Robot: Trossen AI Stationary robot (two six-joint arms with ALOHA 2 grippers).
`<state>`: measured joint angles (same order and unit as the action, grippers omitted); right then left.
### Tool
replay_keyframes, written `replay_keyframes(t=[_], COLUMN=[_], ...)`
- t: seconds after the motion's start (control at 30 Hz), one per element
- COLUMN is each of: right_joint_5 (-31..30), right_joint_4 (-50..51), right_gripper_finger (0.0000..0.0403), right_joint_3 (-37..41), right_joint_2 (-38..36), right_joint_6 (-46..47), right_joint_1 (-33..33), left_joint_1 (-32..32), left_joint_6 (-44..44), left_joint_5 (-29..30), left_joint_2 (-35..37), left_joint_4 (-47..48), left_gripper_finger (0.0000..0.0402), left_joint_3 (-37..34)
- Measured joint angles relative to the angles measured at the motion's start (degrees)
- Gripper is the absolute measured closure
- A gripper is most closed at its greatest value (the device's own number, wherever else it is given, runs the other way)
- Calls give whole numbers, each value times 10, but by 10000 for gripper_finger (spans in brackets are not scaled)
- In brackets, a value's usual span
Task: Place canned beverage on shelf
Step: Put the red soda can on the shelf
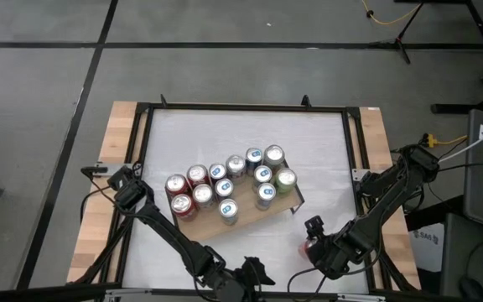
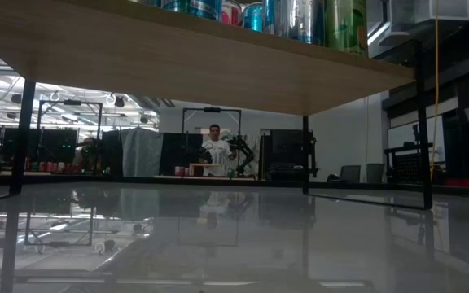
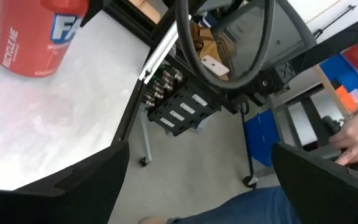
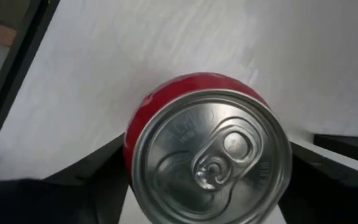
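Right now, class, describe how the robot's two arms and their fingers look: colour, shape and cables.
Both arms are dark, slim and jointed. The left arm and right arm each carry black cables along their links. The left gripper and right gripper each end in two broad, flat black fingers. No markings show on them.

Grey floor [image 1: 225, 75] with dark seams; person [image 2: 215, 146] beyond table.

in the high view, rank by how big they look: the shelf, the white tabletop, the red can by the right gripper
1. white tabletop
2. shelf
3. red can, mostly hidden by the right gripper, so its full size is unsure
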<state>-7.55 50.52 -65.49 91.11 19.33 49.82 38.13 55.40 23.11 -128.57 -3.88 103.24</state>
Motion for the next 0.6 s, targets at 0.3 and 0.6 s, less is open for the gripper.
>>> replay_keyframes(t=[0.3, 0.6], right_joint_5=[4, -1], right_joint_4=[-46, -128], right_gripper_finger=[107, 115], right_joint_3=[0, 0], right_joint_2=[0, 1], right_joint_6=[-1, -1], right_joint_1=[0, -27], left_joint_1=[-4, -3], left_joint_6=[0, 0], left_joint_5=[0, -11], left_joint_2=[0, 0], left_joint_4=[-6, -5], left_gripper_finger=[14, 14], left_joint_3=[0, 0])
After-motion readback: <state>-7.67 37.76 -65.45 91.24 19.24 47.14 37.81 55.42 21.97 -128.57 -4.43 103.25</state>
